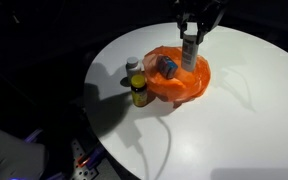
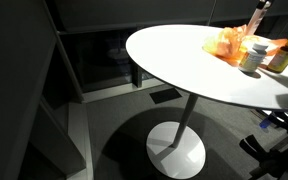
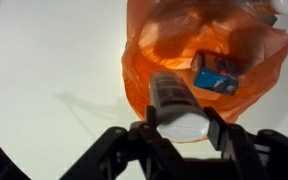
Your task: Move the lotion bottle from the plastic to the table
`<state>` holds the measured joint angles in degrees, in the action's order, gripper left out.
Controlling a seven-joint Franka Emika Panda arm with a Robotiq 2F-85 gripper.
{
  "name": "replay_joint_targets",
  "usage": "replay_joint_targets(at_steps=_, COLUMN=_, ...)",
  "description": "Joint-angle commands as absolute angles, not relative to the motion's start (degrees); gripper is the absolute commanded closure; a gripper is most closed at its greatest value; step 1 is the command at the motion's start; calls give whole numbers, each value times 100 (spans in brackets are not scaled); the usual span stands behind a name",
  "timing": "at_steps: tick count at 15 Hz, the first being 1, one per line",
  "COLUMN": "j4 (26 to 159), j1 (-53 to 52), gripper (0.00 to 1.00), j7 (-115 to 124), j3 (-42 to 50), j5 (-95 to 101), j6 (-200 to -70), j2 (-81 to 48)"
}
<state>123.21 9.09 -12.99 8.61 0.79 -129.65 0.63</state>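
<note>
An orange plastic bag [image 1: 179, 78] lies on the round white table [image 1: 234, 120]; it also shows in the wrist view [image 3: 164, 40] and in an exterior view [image 2: 224, 42]. My gripper [image 1: 192, 38] is shut on the lotion bottle [image 1: 189, 52], a grey-white tube with a white cap, and holds it upright just above the plastic. In the wrist view the bottle [image 3: 176, 105] sits between the two black fingers [image 3: 181, 128]. A small blue box [image 3: 216, 78] lies on the plastic beside the bottle.
A white-capped jar [image 1: 133, 66] and a yellow-labelled dark bottle [image 1: 139, 90] stand beside the plastic, also in an exterior view [image 2: 252, 55] [image 2: 283, 53]. Bare table top spreads around the bag. The table's edge is close to the jars.
</note>
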Motion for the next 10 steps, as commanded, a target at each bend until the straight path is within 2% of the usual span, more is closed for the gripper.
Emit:
replay_joint_targets(at_steps=1, j4=12551, j1=998, gripper=74, j7=-924, j3=976, j5=432, j6=-12869, j2=637)
replay_joint_targets(at_steps=10, j4=12821, j1=674, gripper=74, j7=-1184, j3=739, j5=448, j6=-12300, j2=1283)
